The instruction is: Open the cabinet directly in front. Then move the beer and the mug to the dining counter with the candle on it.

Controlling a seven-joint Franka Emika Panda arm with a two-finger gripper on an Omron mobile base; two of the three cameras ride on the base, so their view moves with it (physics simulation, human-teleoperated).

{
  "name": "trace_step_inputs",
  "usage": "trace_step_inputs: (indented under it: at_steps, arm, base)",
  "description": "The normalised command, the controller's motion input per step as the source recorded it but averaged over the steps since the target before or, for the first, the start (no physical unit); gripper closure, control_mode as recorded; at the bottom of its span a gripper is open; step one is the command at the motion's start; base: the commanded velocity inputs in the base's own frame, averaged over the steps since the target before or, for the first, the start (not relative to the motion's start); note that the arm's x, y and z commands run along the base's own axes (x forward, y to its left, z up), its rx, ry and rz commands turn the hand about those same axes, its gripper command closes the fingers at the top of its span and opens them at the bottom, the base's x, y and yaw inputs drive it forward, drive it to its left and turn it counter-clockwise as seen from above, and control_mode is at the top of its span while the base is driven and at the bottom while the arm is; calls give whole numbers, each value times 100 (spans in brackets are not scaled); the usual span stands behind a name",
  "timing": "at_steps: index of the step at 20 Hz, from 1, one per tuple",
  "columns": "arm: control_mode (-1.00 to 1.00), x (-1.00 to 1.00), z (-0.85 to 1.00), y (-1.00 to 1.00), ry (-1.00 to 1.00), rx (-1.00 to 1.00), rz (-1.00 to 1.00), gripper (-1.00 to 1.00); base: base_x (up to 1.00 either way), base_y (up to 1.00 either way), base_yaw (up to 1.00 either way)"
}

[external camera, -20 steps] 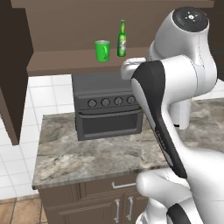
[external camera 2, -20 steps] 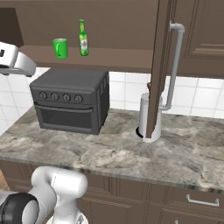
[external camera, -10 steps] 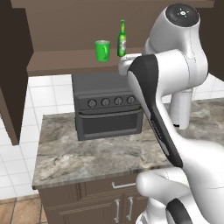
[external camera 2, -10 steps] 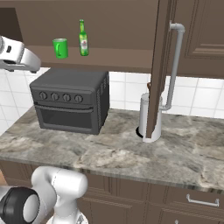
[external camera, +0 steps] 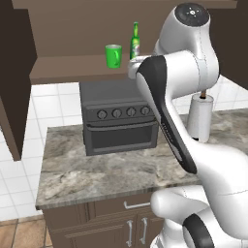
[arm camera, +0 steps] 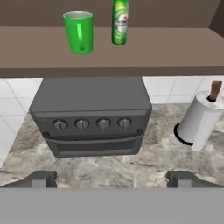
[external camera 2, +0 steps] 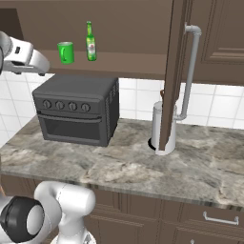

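The cabinet [external camera: 72,72] stands open, its left door [external camera: 13,77] and right door [external camera 2: 174,71] swung out. On its shelf a bright green mug [arm camera: 79,32] stands left of the green beer [arm camera: 119,22] bottle; both also appear as mug [external camera: 114,55], beer [external camera: 135,41], mug [external camera 2: 66,52] and beer [external camera 2: 90,41]. My gripper [arm camera: 112,179] is open and empty, facing the shelf and higher than the oven below it. The dining counter and the candle are out of view.
A dark toaster oven [external camera: 118,116] sits on the stone counter [external camera 2: 119,167] under the shelf. A paper towel roll [external camera 2: 162,126] stands to its right, just behind the open right door with its long silver handle [external camera 2: 190,71]. Base cabinets run below.
The arm has swung the hand up and in toward the shelf. The jaws stay open; mug and beer have not moved.
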Motion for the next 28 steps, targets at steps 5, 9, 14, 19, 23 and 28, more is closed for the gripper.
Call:
trace_step_inputs:
  at_steps: [5,9,14,19,23,28]
  arm:
    - [-100,27,0,12,0,0,0,-100]
    - [-100,33,0,3,0,0,0,-100]
    - [-100,24,0,0,0,0,-1,-100]
    - [-100,28,0,0,0,0,-1,-100]
    - [-100,24,-2,1,0,0,-1,-100]
    - [-100,27,-9,1,0,0,0,-100]
  base:
    - [0,0,0]
    - [0,0,0]
    - [0,0,0]
    - [0,0,0]
    - [0,0,0]
    - [0,0,0]
